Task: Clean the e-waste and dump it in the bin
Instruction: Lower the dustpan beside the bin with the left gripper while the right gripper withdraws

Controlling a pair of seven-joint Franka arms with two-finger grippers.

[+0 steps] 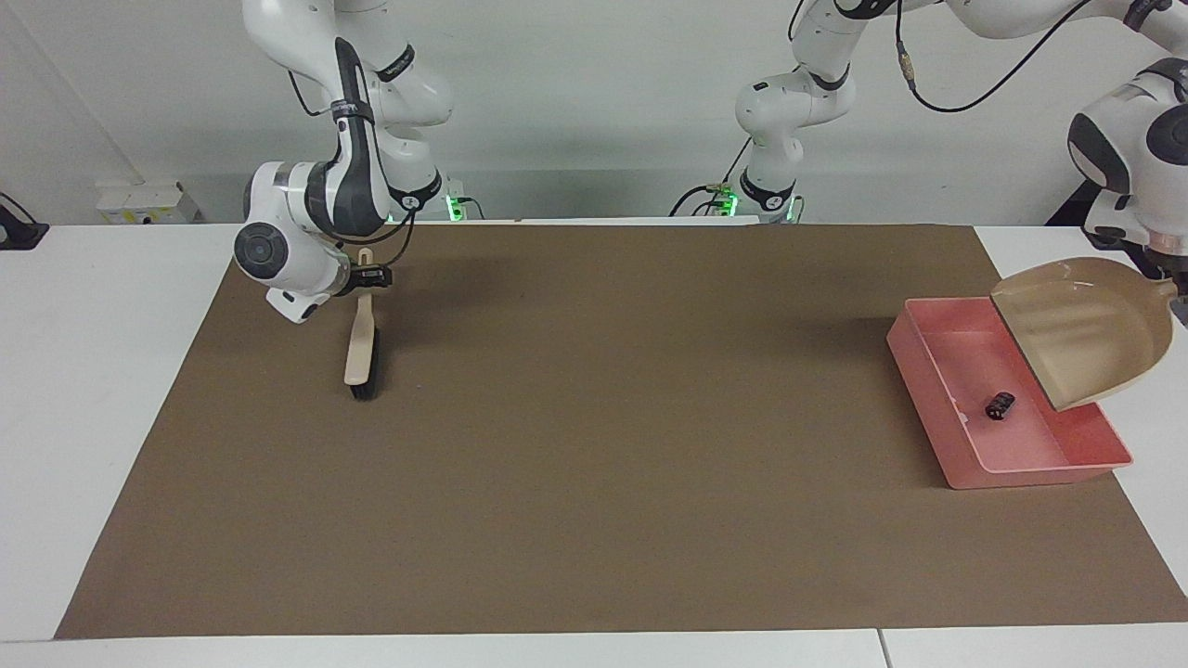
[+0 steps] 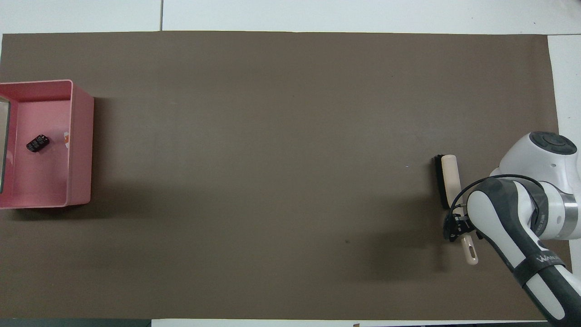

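Note:
The pink bin [image 1: 928,376] stands on the mat at the left arm's end; it also shows in the overhead view [image 2: 81,145]. The dark stubby cylinder [image 1: 999,405] lies on its floor, as the overhead view [image 2: 37,143] shows too. A small white and orange piece [image 2: 66,136] lies against the bin's inner wall. My left gripper [image 1: 1171,283] is shut on the handle of the beige dustpan [image 1: 1086,329], tilted steeply and empty over the bin. My right gripper [image 1: 371,276] is opening on the handle of the beige brush [image 1: 360,348], low over the mat.
A brown mat [image 1: 594,464] covers most of the white table. The brush [image 2: 447,179] and right gripper [image 2: 458,225] are at the right arm's end. Only a sliver of the dustpan [image 2: 3,145] shows in the overhead view.

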